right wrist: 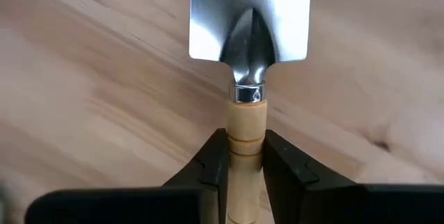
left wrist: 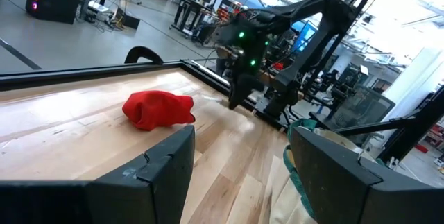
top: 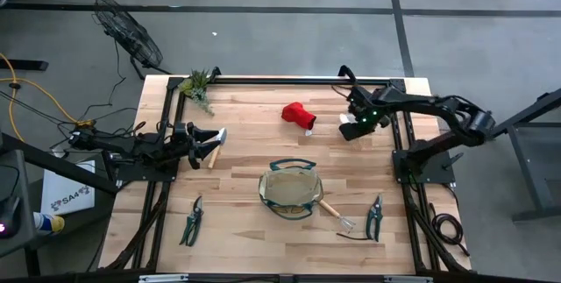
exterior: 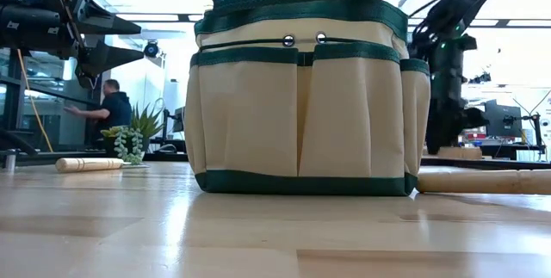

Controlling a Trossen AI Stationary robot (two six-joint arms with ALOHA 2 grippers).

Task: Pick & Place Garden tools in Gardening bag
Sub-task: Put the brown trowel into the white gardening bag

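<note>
— Holding what, over on the far right?

— A trowel (right wrist: 248,78). Pinched by the right claw (right wrist: 247,156) on the wooden handle, just behind the metal collar. Held just above the surface (top: 263,143), far right side, blade pointing toward the red glove (top: 297,114).

— Hard to lift?

— Probably not. Looks stiff and light. Shiny blade, likely slippery, so better gripped on the wood, which should give the fingers some bite. Held close to the blade, so likely to stay level and not tip much.

— And the pose?

— Right arm bent in from the right edge, reaching low, claw just above the surface.

— The other side?

— Left claw (left wrist: 239,175) partly open, holding nothing, waiting near the left edge beside a second trowel (top: 215,146).

— The bag?

— Gardening bag (top: 290,192) standing in the middle, toward the near side, mouth open upward. Soft cloth sides, so maybe floppy if bumped. Best to come from above and drop the trowel in.

— More to pick up?

— Yes. A pruner (top: 191,221) near left, another pruner (top: 375,216) near right, and a rake (top: 337,214) just beside the bag. Glove soft and squashy, easy to grab anywhere.
</note>
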